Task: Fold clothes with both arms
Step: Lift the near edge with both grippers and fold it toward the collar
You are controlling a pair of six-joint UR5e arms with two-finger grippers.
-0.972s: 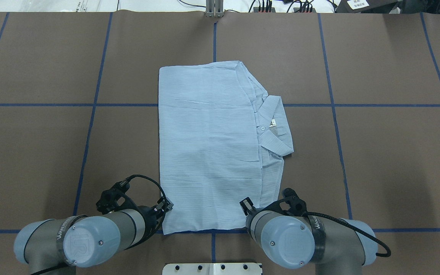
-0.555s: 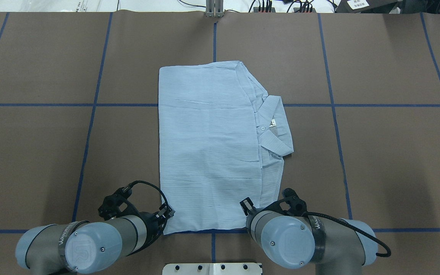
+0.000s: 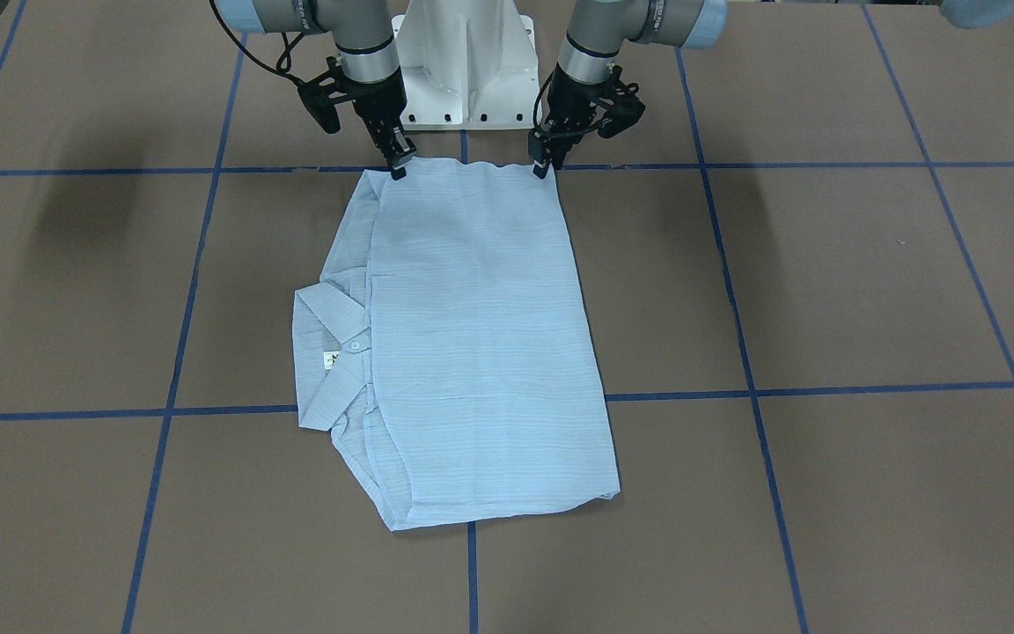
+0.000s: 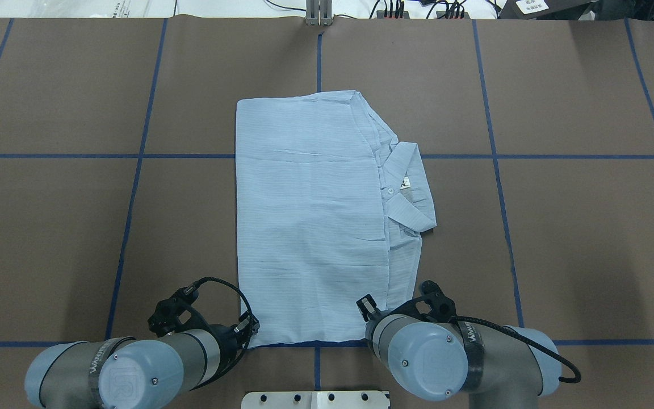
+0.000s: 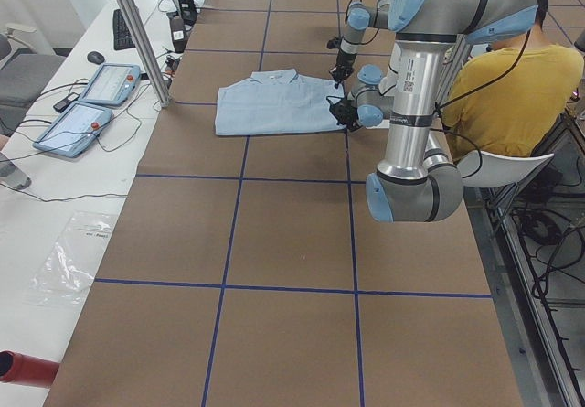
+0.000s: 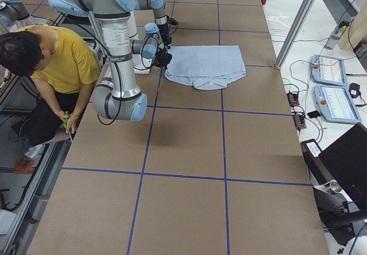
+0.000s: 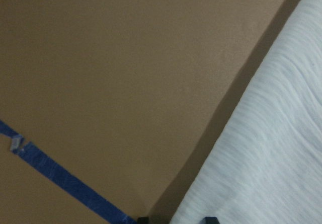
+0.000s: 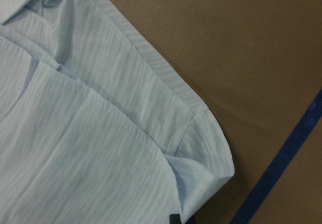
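Exterior front-facing | left claw (image 3: 544,168) slightly open astride shirt (image 3: 472,335) corner | right claw (image 3: 398,169) shut

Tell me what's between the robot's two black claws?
In the front-facing view, only the robot-side edge of the thin light blue striped shirt stretches between the black left claw and right claw.

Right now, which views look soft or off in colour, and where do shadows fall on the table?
Left wrist-mounted view: soft and orange-tinted, and the shirt shows only blurred stripes. Right wrist-mounted view: sharper, with stripes and hems readable. Exterior front-facing view: diffuse dark shadows on the table at upper left and upper right, no glare. Overhead exterior view: even light, with a faint shadow at lower right.
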